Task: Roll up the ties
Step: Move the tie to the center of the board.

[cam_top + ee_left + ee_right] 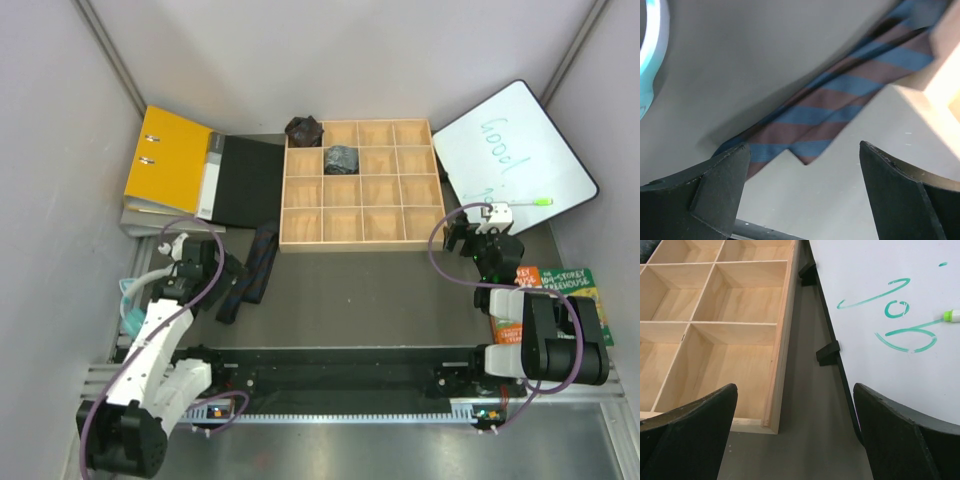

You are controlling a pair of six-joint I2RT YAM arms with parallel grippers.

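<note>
An unrolled tie (252, 268) lies flat on the grey table left of the wooden tray (360, 243). In the left wrist view it is a blue-and-brown striped tie (840, 100) with its pointed tip toward me. My left gripper (232, 272) stands open right at that end, and in its own view the left gripper (804, 150) straddles the tip without touching it. A brownish-black rolled tie (304, 129) sits at the tray's far left corner. A greyish rolled tie (341, 158) fills a cell beside it. My right gripper (452, 238) hangs open and empty by the tray's near right corner.
A yellow binder (165, 160) and a black folder cover (250, 180) lie at the back left. A whiteboard (515, 150) with a green marker (525, 202) leans at the right, close to the tray (782, 340). A book (565, 290) lies under the right arm. A teal object (650, 60) sits at the far left.
</note>
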